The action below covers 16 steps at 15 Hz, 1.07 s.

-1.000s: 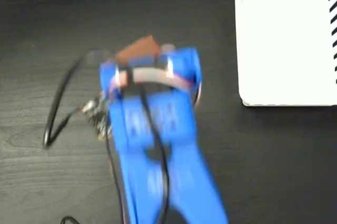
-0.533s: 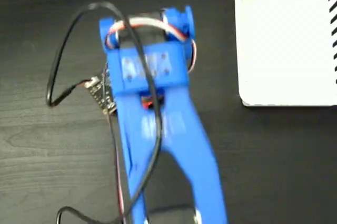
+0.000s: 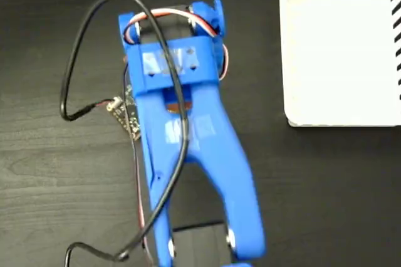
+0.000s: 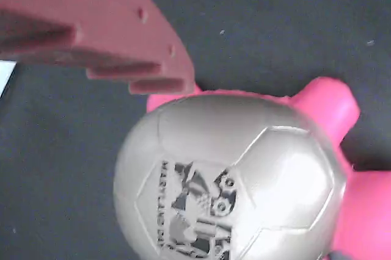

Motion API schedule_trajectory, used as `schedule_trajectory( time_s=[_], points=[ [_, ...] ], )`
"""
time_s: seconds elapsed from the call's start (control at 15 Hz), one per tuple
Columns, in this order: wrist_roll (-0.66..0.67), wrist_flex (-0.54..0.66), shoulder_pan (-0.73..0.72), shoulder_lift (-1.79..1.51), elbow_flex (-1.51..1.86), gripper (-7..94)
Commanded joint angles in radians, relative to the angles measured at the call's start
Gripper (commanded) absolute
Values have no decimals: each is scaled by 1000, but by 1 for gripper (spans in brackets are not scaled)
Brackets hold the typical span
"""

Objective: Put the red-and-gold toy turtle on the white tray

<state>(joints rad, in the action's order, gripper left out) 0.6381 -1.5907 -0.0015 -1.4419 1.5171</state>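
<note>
The fixed view is looking straight down from above the dark counter [image 3: 326,192], taking in the blue arm [image 3: 188,154] and part of the white tray [image 3: 341,54] at upper right. The wrist view is riding on the arm, facing downward at very close range, with the red-and-gold toy turtle [image 4: 238,180] filling its frame. Both views are sharing the counter surface.

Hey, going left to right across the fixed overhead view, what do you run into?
Black cable loop → small circuit board → blue arm → white tray, all on the dark table.
</note>
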Motion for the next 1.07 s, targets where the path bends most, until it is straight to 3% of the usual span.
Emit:
schedule_trajectory(
  time_s=[0.0,0.13,0.27,1.0],
  points=[
    [25,-18,14,-11,-67,54],
    [49,-18,25,14,-69,54],
    [78,-23,35,37,-71,62],
    [103,25,48,146,-60,62]
  ],
)
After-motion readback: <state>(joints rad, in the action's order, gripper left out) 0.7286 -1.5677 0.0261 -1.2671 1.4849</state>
